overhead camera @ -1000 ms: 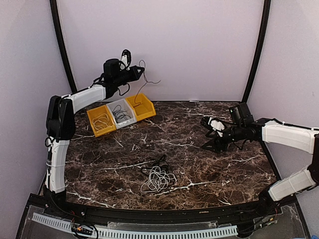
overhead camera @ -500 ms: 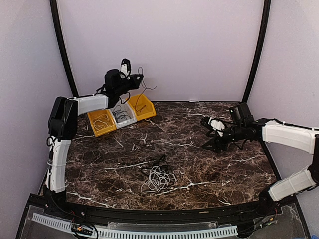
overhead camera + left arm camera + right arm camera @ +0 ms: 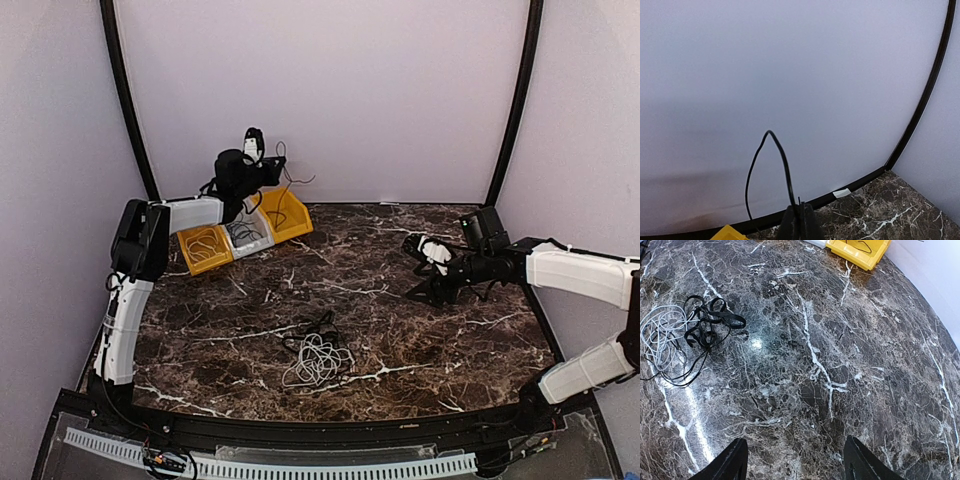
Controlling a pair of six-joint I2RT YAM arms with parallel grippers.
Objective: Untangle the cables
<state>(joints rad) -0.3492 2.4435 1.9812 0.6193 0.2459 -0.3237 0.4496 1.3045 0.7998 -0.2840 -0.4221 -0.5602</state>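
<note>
Marble table (image 3: pixel 400 330) | left gripper (image 3: pixel 800 215) clamped on black cable (image 3: pixel 769 132), tail indistinct | right gripper (image 3: pixel 797 462) jaws apart

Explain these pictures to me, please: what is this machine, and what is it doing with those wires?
It is a two-armed robot fixed to a marble-patterned table. One picture looks down from above; the other two come from a camera on each wrist. The left gripper, raised near three small bins at the back, is shut on a thin dark cable that loops upward. The right gripper hovers open over bare table, holding nothing. Near the front lies a tangle of white and black cables.
</note>
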